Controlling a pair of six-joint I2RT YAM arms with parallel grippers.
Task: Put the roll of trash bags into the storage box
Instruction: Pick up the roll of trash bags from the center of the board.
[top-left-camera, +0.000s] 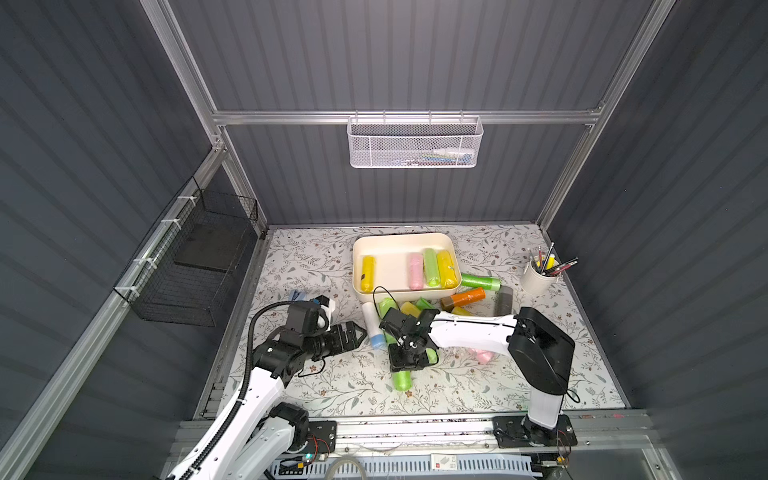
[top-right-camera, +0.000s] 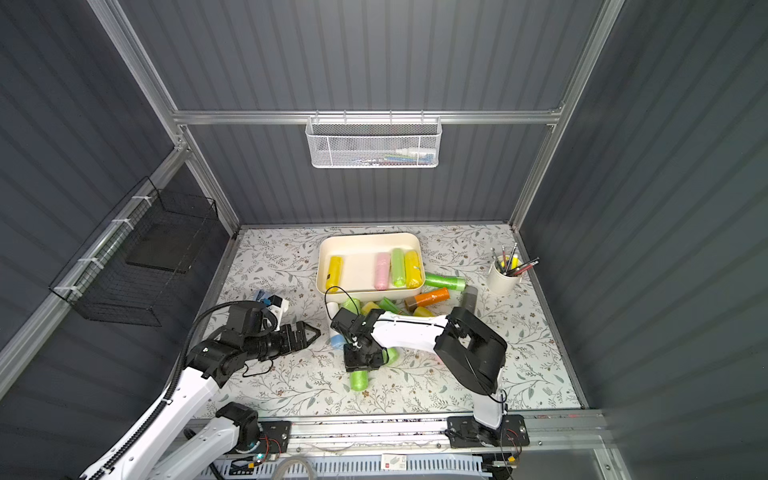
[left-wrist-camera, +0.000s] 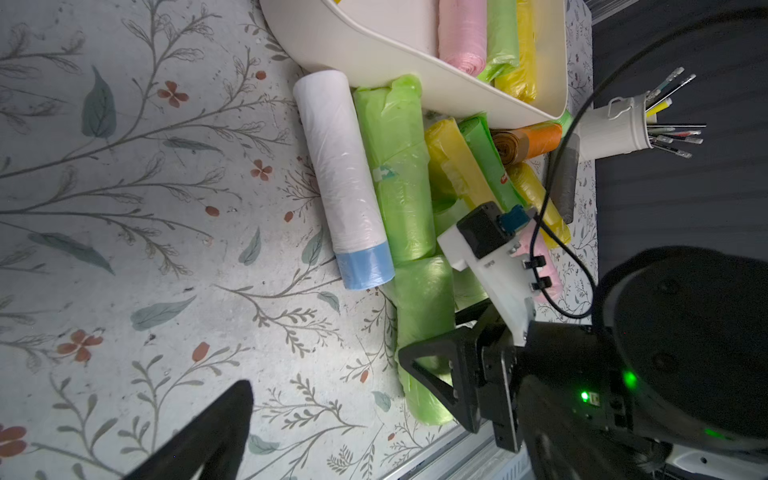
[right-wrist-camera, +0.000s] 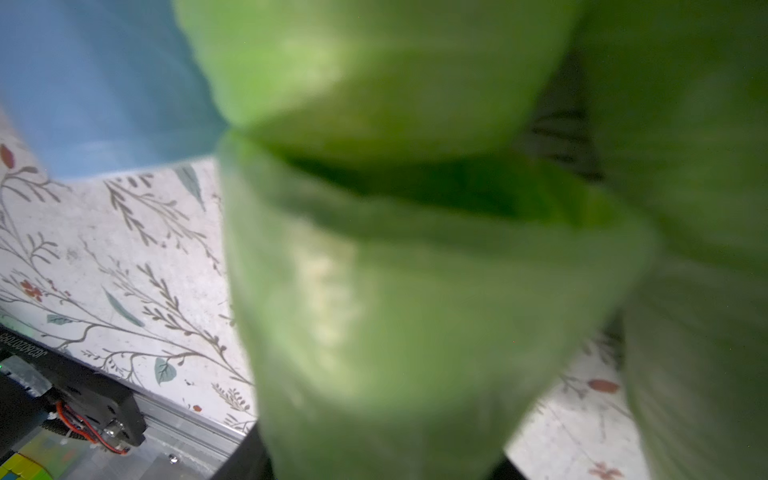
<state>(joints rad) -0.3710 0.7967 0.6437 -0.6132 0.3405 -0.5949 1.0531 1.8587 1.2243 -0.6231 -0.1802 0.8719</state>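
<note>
1. In both top views, the green roll lies flat on the flowery table. It is near the storage box but not in it. Four other rolls lie inside the box. The right gripper points down onto the green roll. The left gripper is off to the side, spread wide, with nothing in it.
2. In the left wrist view, the green roll lies just beside a white roll with a blue end. One black finger of the right gripper stands against the green roll. It cannot be told if the roll is squeezed.
3. In the right wrist view, the green roll is very close and blurry. It fills most of the picture.
</note>
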